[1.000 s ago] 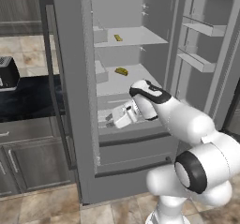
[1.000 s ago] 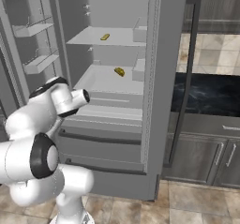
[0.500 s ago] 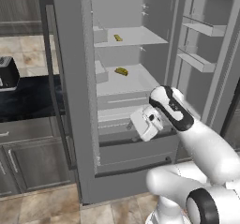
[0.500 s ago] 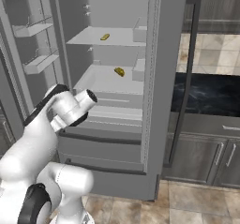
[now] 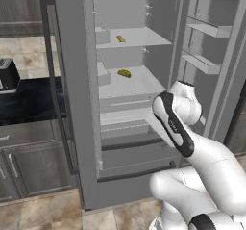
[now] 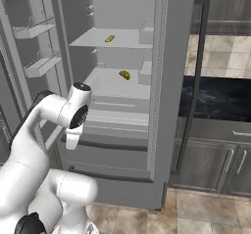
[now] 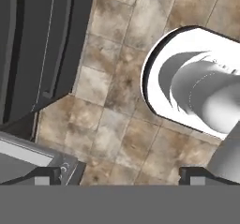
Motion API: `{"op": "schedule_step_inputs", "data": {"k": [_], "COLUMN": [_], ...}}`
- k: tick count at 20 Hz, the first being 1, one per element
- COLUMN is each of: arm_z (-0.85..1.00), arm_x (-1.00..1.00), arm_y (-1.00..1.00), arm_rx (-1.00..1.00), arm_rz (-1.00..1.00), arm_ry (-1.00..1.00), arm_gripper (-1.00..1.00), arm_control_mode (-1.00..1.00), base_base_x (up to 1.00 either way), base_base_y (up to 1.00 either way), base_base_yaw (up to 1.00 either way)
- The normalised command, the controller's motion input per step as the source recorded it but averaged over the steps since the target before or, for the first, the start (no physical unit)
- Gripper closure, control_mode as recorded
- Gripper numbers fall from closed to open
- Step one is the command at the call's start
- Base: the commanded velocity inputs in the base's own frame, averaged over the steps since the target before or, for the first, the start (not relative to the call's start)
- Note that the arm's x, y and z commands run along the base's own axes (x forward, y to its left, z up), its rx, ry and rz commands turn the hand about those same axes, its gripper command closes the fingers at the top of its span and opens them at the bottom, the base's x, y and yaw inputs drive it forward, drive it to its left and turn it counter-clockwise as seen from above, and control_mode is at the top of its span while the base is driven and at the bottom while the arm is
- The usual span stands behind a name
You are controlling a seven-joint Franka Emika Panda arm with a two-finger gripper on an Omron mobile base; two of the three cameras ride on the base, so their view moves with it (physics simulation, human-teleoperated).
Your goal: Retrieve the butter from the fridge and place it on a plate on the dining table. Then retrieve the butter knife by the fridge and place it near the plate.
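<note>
Fridge: the tall grey French-door fridge (image 5: 72, 104) stands wide open, pale shelves on show, door bins (image 5: 207, 29) swung out to the side; from the right base view its long dark vertical handle (image 6: 192, 81) runs down an open door's edge.

Butter: two small yellow pieces inside, and I can't tell which is the stick we're after. One small yellow block (image 5: 120, 39) lies on the upper shelf; a second yellow piece (image 5: 124, 73) lies on the shelf below, near its back left. Both lie loose, nothing touching them.

Arm: the white arm with dark joints (image 5: 175, 123) is folded low in front of the open fridge, elbow up by the drawers, well below and apart from both yellow pieces.

Gripper: the two-finger gripper (image 7: 119, 175) points straight down at the tan stone floor tiles (image 7: 117, 96); its dark fingertips (image 7: 47, 175) sit far out at either edge of the hand view, so the jaws are spread fully apart with nothing between them.

Below the hand: a corner of the fridge's grey lower front (image 7: 33, 160) and dark panels (image 7: 42, 45) along one side.

Surroundings: dark grey cabinets (image 5: 29, 161) with a black counter top (image 5: 29, 99) flank the fridge; a dark toaster-like appliance (image 5: 8, 75) sits on that counter in the left base view.
</note>
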Motion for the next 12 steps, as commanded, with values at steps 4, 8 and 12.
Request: {"op": "schedule_step_inputs", "data": {"k": [4,8,12], "arm_z": [0.00,0.20,0.41], "arm_x": [-0.04,-0.06,-0.15], "arm_y": [-0.33,-0.29,-0.14], "arm_rx": [-0.41,-0.33,-0.12], "arm_rz": [0.69,0.60,0.60], "arm_ry": [-0.28,-0.21,-0.03], "arm_gripper": [-1.00,-1.00,-1.00], "arm_control_mode": [-1.00,-1.00,-1.00], "base_base_x": [0.00,0.00,0.00], "base_base_y": [0.00,0.00,0.00], "base_base_yaw": [0.00,0.00,0.00]}}
